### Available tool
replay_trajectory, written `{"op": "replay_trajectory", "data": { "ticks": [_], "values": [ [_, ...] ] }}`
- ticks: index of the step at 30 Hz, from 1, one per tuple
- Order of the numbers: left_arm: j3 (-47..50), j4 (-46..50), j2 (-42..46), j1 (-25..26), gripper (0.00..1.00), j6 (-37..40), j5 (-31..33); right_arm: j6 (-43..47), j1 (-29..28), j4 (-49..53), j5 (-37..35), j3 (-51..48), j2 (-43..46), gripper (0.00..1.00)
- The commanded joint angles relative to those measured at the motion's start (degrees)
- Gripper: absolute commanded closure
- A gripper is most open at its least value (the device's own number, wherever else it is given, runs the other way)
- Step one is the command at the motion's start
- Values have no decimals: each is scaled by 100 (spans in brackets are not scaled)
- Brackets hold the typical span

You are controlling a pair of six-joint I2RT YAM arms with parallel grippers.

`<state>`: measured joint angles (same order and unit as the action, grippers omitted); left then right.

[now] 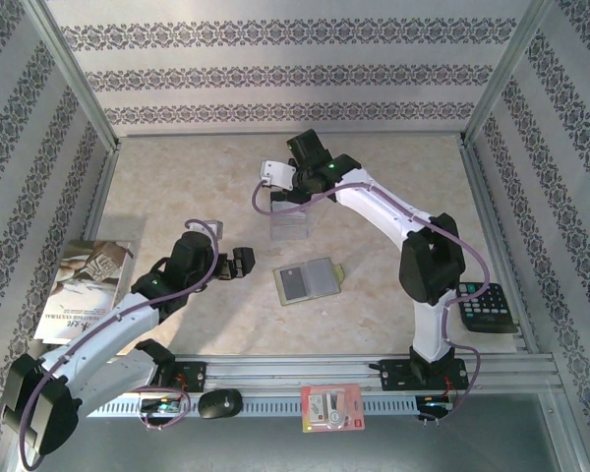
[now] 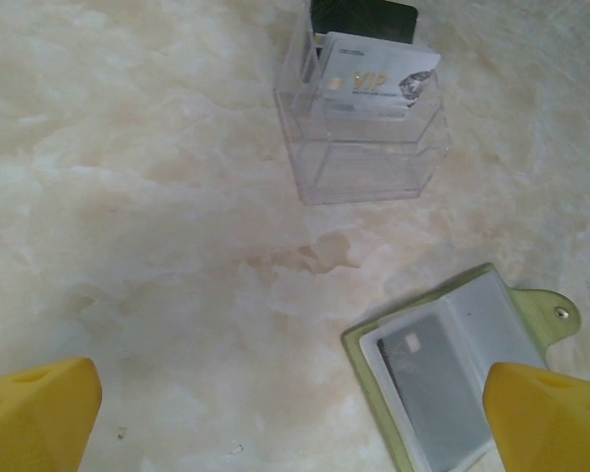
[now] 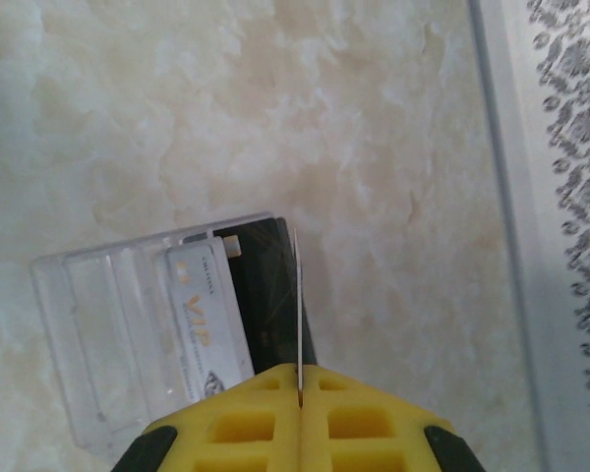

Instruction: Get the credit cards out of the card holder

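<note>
The card holder (image 1: pixel 310 283) lies open and flat on the counter (image 1: pixel 177 177), between my two arms. One grey card (image 2: pixel 433 388) shows in its clear inner pocket. I judge that card to be light, stiff and slick, with nothing to grab while it lies flush in the sleeve. The soft holder would probably slide or lift with it unless it is pinned. The best hold looks like a pinch on a short edge once that edge is coaxed out of the pocket mouth.

Beyond the holder stands a clear stand (image 2: pixel 364 147) with a VIP card (image 2: pixel 369 84) upright in it and a black card (image 2: pixel 364 18) behind that.

My left gripper (image 2: pixel 295 423) hangs over the counter with its jaws spread fully wide and nothing between them. Its right fingertip sits above the holder's near corner, well clear of it.

My right gripper (image 3: pixel 300 393) is clamped on a thin card (image 3: pixel 298 305), seen edge-on, at the stand's end just beside the black card. I cannot tell whether that card has reached a slot.
</note>
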<state>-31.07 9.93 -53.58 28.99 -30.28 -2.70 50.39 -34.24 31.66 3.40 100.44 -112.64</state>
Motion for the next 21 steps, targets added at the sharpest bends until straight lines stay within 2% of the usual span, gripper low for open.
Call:
{"op": "replay_trajectory", "data": {
  "ticks": [1, 5, 21],
  "values": [
    [28, 105, -121, -95, 0, 57, 137, 564, -50, -309, -314, -3, -269, 100],
    [-22, 132, -307, -110, 0, 66, 135, 880, -83, -633, -444, -209, -316, 100],
    [-12, -71, -704, -196, 0, 47, 33, 723, 4, -574, -51, -123, -583, 100]
  ]
}}
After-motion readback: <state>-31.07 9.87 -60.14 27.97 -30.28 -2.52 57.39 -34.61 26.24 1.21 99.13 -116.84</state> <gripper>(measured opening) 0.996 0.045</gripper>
